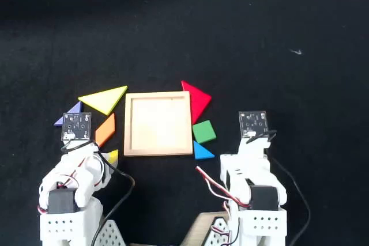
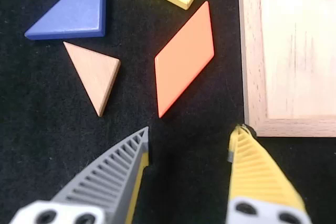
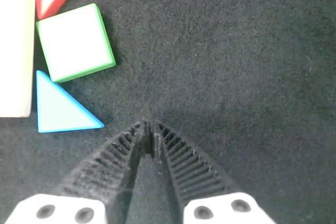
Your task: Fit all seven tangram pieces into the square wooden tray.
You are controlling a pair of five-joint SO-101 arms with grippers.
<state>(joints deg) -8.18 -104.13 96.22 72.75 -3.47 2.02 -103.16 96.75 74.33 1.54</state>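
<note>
1. Square wooden tray [image 1: 128, 124]: lies flat on the black counter [image 1: 277, 73], just ahead of the two arms and between them. Every piece seen lies outside it.
2. Yellow large triangle [image 1: 105, 99]: just beside the tray's far left corner. Red large triangle [image 1: 196, 99]: against the rim at the far right corner.
3. Violet-blue triangle [image 1: 68, 114]: left of the yellow one, partly behind the left wrist camera.
4. Orange parallelogram [image 1: 105, 129]: beside the left rim, a narrow gap between them.
5. Green square [image 1: 203, 131]: just beside the right rim, close to the red triangle.
6. Light blue small triangle [image 1: 202, 151]: at the near right corner. Bare-wood small triangle [image 2: 94, 74]: left of the parallelogram, near the violet-blue piece.
7. Left gripper [image 2: 192, 129]: fingers apart, one grey and one yellow, the yellow tip close to the tray's near left corner.
8. Right gripper [image 3: 151, 127]: fingers together on nothing, over the counter right of the light blue triangle.
</note>
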